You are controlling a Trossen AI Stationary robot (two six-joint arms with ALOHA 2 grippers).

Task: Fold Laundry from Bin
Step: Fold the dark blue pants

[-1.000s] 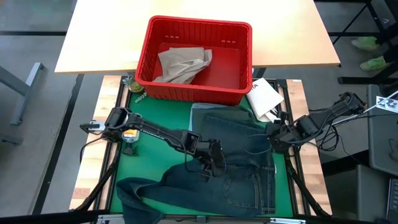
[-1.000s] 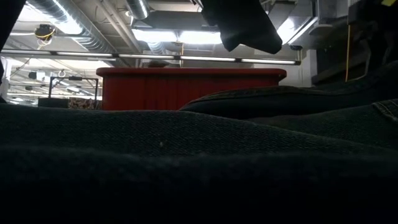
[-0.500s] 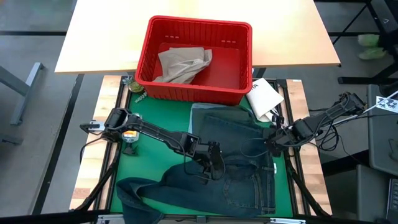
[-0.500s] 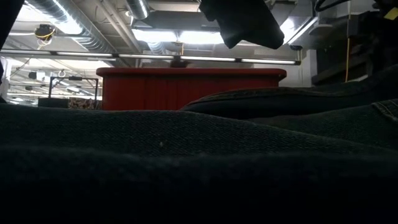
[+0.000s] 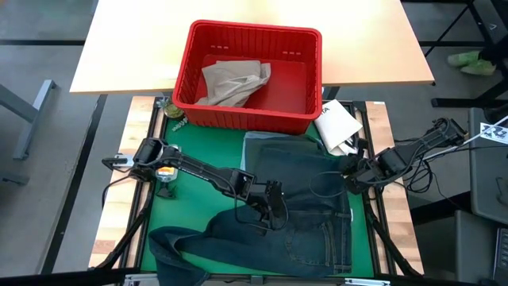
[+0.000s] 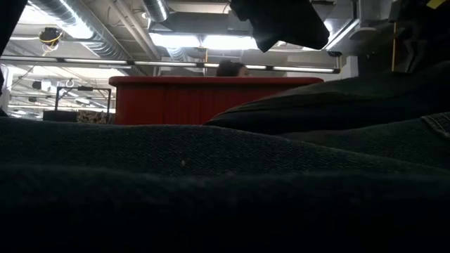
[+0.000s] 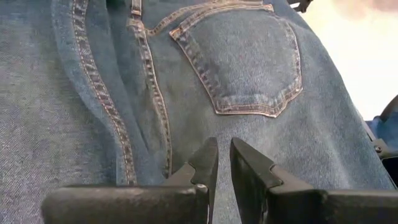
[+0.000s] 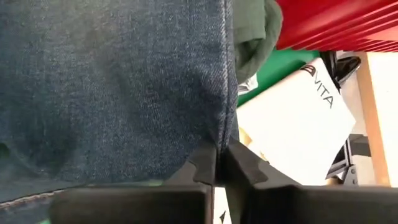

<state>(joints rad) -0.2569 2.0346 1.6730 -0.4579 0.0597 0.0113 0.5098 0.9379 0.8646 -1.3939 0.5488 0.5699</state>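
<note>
Lying spread on the green mat (image 5: pixel 198 151) in front of the red bin (image 5: pixel 248 75), the dark blue jeans (image 5: pixel 302 214) are held by the right arm only. The left gripper (image 5: pixel 274 208) is just above the middle of the jeans with its fingers (image 7: pixel 208 163) almost together, holding nothing, near the back pocket (image 7: pixel 242 62). The right gripper (image 5: pixel 349 173) has its fingers (image 8: pixel 205 163) together on the jeans' right edge, beside the white packet (image 5: pixel 337 123); tan trousers (image 5: pixel 232 82) lie inside the bin.
</note>
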